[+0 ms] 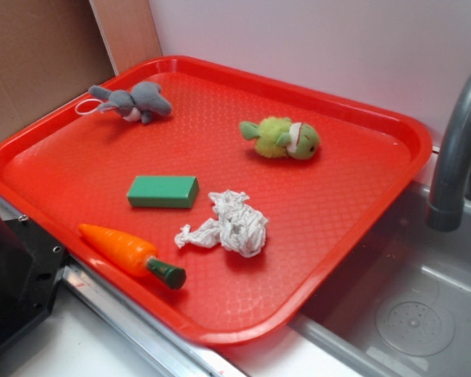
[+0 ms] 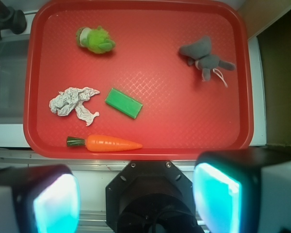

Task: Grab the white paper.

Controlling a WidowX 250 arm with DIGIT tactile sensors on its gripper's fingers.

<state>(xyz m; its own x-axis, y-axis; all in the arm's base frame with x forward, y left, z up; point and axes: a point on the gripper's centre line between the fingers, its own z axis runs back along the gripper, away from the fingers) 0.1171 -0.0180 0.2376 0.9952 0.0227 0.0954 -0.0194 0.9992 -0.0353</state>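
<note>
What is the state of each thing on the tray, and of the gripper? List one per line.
white paper: crumpled, lying free
green block: flat
carrot: on its side
grey plush mouse: lying down
green plush toy: lying down
gripper: open, holding nothing, outside the tray

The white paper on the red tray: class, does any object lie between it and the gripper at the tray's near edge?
Partly. In the wrist view the open gripper sits outside the tray's near edge. The carrot lies along that edge, just before the white paper. The green block lies beside it. From above, nothing covers it.
</note>
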